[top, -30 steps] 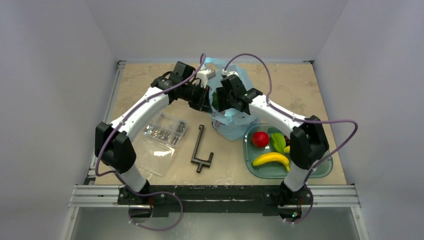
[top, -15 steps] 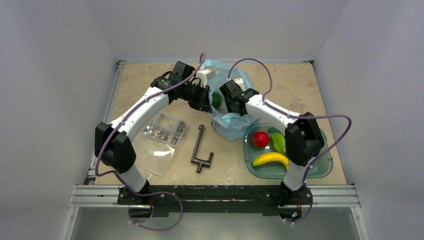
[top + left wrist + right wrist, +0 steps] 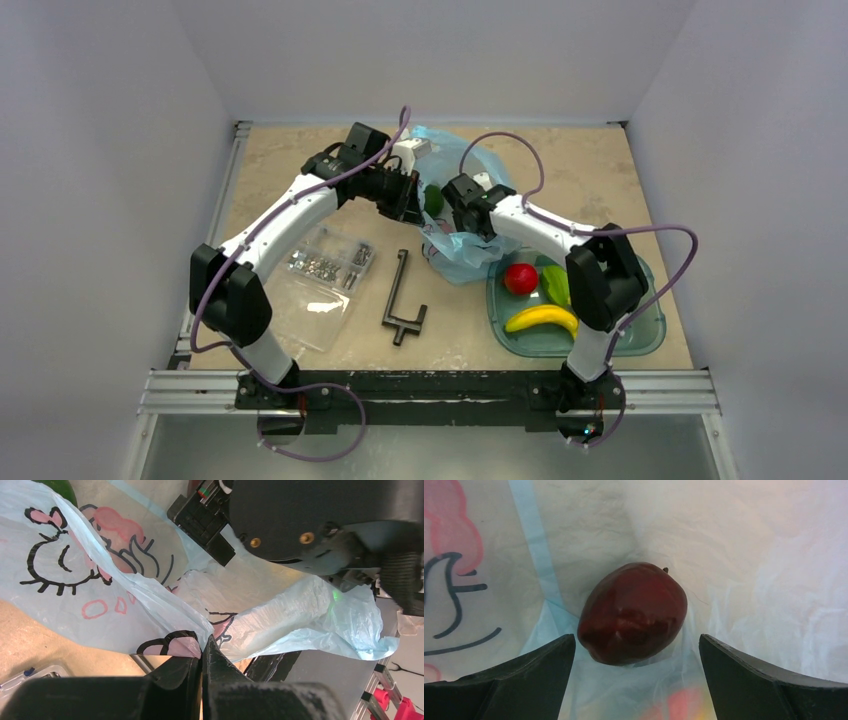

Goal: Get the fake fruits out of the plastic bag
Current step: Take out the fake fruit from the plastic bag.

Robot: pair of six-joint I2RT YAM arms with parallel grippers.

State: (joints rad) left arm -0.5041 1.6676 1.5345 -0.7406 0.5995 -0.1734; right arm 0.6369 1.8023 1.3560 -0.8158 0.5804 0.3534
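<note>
The light-blue plastic bag point(image 3: 462, 248) lies mid-table with its mouth held up. My left gripper point(image 3: 202, 649) is shut on a fold of the printed bag point(image 3: 100, 595) edge. My right gripper point(image 3: 636, 647) stands open inside the bag point(image 3: 749, 580), and a dark maroon fruit point(image 3: 633, 614) rests on the film just ahead of and between its fingertips, untouched. A green fruit point(image 3: 433, 200) shows at the bag's mouth between the two wrists. On the tray lie a red apple point(image 3: 520, 278), a yellow banana point(image 3: 541, 318) and a green piece point(image 3: 557, 285).
The green tray point(image 3: 640, 338) sits at the front right, partly under my right arm. A clear open box of screws point(image 3: 325, 270) lies at the left. A black metal tool point(image 3: 402, 300) lies between it and the plastic bag.
My right gripper has dipped lower into the bag and its jaws have opened wider. The left arm has kept its hold and has not moved.
</note>
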